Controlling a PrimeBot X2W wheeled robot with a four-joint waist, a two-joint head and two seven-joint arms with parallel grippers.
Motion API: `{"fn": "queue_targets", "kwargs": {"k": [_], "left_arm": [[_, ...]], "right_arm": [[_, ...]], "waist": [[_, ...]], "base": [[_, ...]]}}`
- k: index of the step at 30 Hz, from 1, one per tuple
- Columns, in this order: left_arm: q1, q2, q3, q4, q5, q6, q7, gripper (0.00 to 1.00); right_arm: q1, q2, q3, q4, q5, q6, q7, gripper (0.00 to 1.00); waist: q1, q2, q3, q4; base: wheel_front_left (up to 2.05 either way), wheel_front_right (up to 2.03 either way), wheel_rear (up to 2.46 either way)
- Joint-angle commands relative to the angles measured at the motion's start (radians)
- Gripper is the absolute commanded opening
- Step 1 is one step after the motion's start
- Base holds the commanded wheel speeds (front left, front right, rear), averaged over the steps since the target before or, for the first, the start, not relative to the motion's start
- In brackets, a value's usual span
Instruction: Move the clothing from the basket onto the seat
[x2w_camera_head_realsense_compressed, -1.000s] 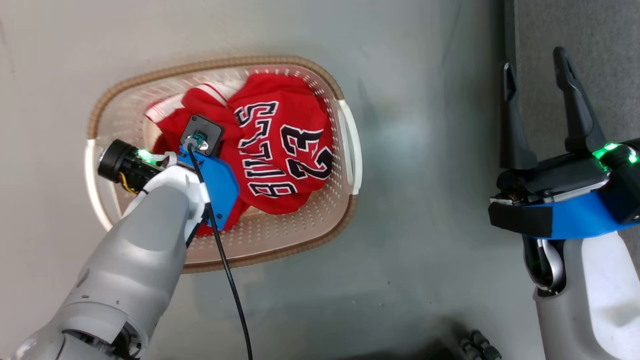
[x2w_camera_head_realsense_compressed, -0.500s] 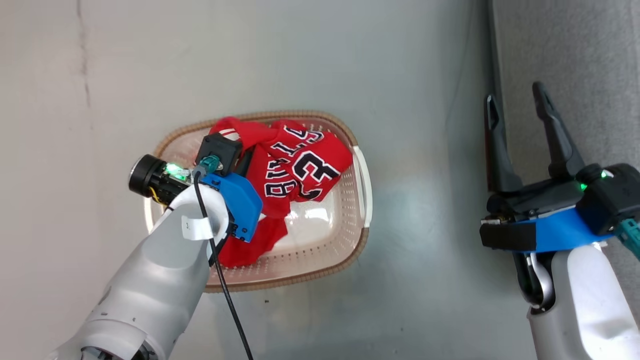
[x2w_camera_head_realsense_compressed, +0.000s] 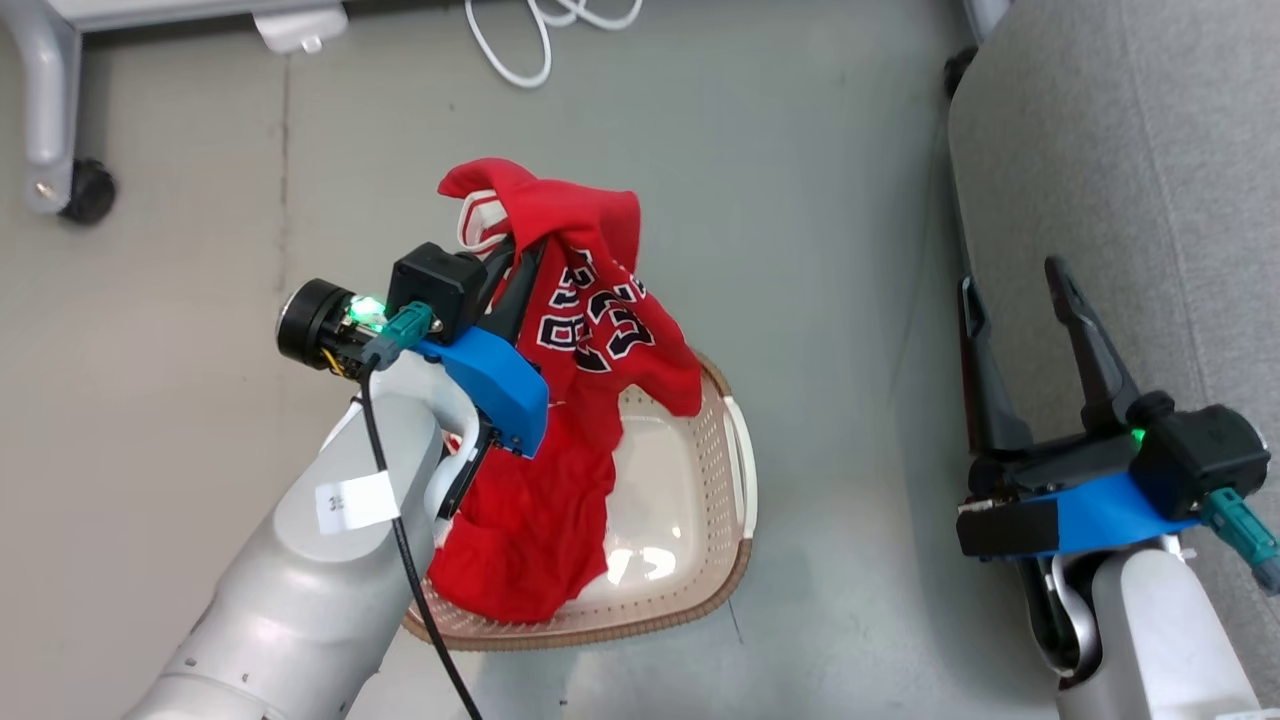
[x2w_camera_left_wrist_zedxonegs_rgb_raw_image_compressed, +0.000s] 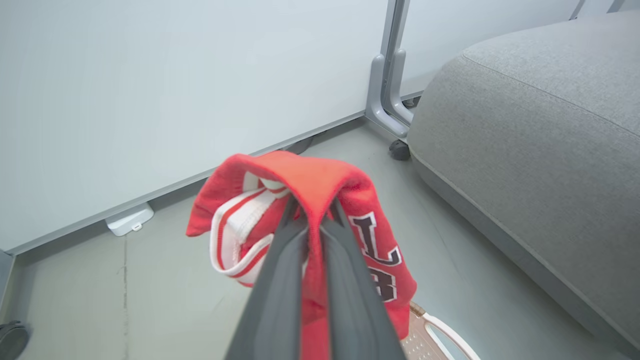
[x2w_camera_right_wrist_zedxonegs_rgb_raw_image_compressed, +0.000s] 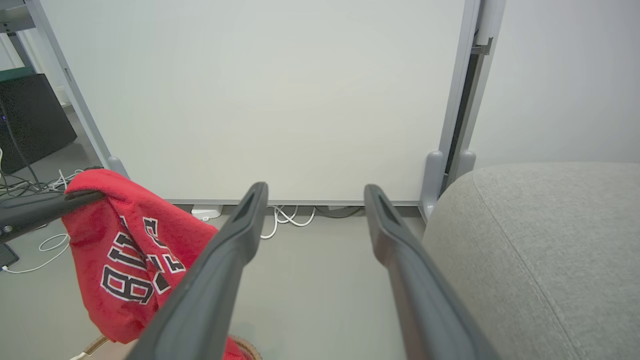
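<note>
Where the head view looked down, the clothing (x2w_camera_head_realsense_compressed: 560, 440) hung as a red bundle with creased lettering from the left jaws, clamped on it over the basket (x2w_camera_head_realsense_compressed: 738, 560), hiding the basket's left half. In the left wrist view, jersey and shorts were hard to tell apart. In the right wrist view, the right jaws stood wide apart, holding nothing, beside the seat (x2w_camera_right_wrist_zedxonegs_rgb_raw_image_compressed: 540, 250); one finger (x2w_camera_right_wrist_zedxonegs_rgb_raw_image_compressed: 220, 280) cut off the lettering.

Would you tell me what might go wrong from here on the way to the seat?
The left hand pinches only one fold of the clothing, so part may slip off. Its low end hangs over the basket and may snag the rim. The open right hand stands beside the seat and could catch the cloth.
</note>
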Motion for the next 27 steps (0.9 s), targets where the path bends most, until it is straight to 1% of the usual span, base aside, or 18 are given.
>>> {"fn": "queue_targets", "kwargs": {"k": [1,4,7,11,21,27], "left_arm": [[0.019,0.005,0.02,-0.036,0.011,0.005,-0.005,0.0],[0.033,0.01,0.037,-0.074,0.022,0.006,-0.005,0.0],[0.051,0.009,0.073,-0.144,0.036,0.004,-0.005,0.0],[0.062,0.004,0.084,-0.183,0.044,-0.004,-0.005,0.0],[0.099,0.004,0.058,-0.262,0.065,-0.017,-0.005,0.0],[0.122,0.002,0.036,-0.314,0.053,-0.022,0.008,0.0]], "right_arm": [[0.019,-0.003,0.001,0.005,0.007,0.0,-0.003,1.0],[0.03,-0.002,0.005,0.01,0.012,0.0,-0.004,1.0],[0.051,-0.002,0.008,0.018,0.02,0.0,-0.004,1.0],[0.07,-0.002,0.011,0.026,0.026,0.0,-0.003,1.0],[0.139,-0.002,0.014,0.046,0.044,0.0,-0.003,1.0],[0.169,-0.002,0.01,0.051,0.046,0.0,-0.003,1.0]], "waist": [[0.0002,0.0,-0.049,0.006],[0.0002,0.0,-0.074,0.006],[0.0002,0.0,-0.123,0.006],[0.0002,0.0,-0.158,0.006],[0.0002,0.0,-0.27,0.011],[0.0002,0.0,-0.306,0.017]], "base": [[0.0,0.0,0.0],[0.0,0.0,0.0],[0.0,0.0,0.0],[0.0,0.0,0.0],[0.0,0.0,0.0],[0.0,0.0,0.0]]}}
